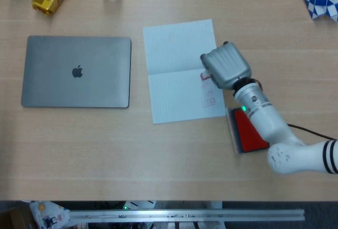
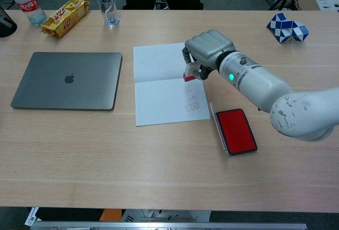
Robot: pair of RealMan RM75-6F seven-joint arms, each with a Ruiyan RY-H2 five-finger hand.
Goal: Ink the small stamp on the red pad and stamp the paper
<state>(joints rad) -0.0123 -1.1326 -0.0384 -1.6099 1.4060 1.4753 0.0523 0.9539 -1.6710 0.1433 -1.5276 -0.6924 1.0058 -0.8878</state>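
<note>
Wooden table (image 2: pixel 159 156) carries the paper (image 2: pixel 164 84); right hand (image 2: pixel 209 47) grips the small stamp (image 2: pixel 189 76) over the paper's right edge, red pad (image 2: pixel 235 130) lying just right of the paper.

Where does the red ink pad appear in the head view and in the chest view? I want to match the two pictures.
Head view: the red ink pad lies lower right, just right of the paper's bottom corner, partly under the right arm.
Chest view: the pad lies right of centre, in plain sight, below the right hand.
Shared landmark: the closed laptop on the left.
</note>
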